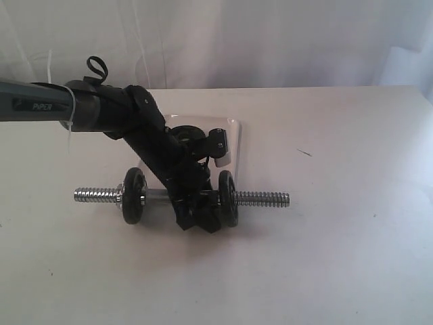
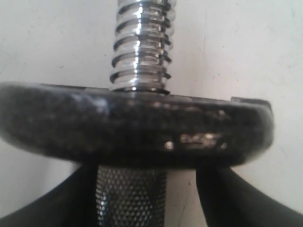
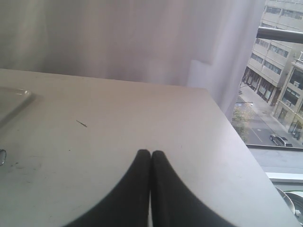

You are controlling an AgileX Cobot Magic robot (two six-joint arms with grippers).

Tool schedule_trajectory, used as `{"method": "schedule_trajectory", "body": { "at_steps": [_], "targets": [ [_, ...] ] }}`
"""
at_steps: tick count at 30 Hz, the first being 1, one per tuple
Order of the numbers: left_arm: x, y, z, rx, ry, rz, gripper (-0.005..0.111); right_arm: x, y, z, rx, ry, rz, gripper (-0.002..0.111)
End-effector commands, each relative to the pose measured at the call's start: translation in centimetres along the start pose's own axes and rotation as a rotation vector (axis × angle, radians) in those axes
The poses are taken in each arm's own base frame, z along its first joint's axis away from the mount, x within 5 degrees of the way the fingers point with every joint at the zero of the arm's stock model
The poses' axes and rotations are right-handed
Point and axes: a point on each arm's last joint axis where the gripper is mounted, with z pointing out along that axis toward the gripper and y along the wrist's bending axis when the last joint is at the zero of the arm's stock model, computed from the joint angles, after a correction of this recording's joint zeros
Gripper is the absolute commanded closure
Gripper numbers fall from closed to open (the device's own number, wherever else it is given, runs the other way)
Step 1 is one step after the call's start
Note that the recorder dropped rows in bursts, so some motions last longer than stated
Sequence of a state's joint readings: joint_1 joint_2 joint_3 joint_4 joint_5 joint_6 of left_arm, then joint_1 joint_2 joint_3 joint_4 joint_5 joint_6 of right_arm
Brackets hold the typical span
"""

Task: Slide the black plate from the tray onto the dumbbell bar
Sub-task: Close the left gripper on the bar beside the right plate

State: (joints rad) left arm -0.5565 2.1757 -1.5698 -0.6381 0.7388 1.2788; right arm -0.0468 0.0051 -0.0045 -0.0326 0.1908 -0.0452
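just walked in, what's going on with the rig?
The left hand is open and straddles the knurled middle of the dumbbell bar, right behind a black plate that is already on the bar, toward the right in the exterior view. A second plate sits on the bar near its other end. The tray lies behind the bar. The right hand is shut and hovers over the table, holding nothing.

tray [image 1: 235, 139] behind dumbbell bar [image 1: 264, 198]
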Motion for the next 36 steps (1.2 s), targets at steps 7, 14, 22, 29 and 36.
{"method": "schedule_trajectory", "body": {
  "at_steps": [7, 14, 22, 29, 36],
  "targets": [
    [0.4, -0.2, 0.7, 0.032, 0.011, -0.084, 0.107, -0.4, 0.1, 0.0, -0.008, -0.057, 0.034, 0.108],
    [0.3, -0.3, -0.3, 0.0, 0.057, -0.021, 0.107, -0.4, 0.1, 0.0, -0.008, -0.059, 0.034, 0.108],
    [0.1, -0.3, -0.7, -0.015, 0.064, 0.022, 0.107, -0.4, 0.1, 0.0, -0.008, -0.059, 0.034, 0.108],
    [0.2, -0.3, -0.7, -0.008, 0.068, 0.048, 0.1, -0.4, 0.1, 0.0, -0.008, -0.059, 0.034, 0.108],
    [0.0, -0.4, -0.6, -0.005, 0.063, 0.063, 0.057, -0.4, 0.1, 0.0, -0.009, -0.059, 0.055, 0.108]
  ]
}}
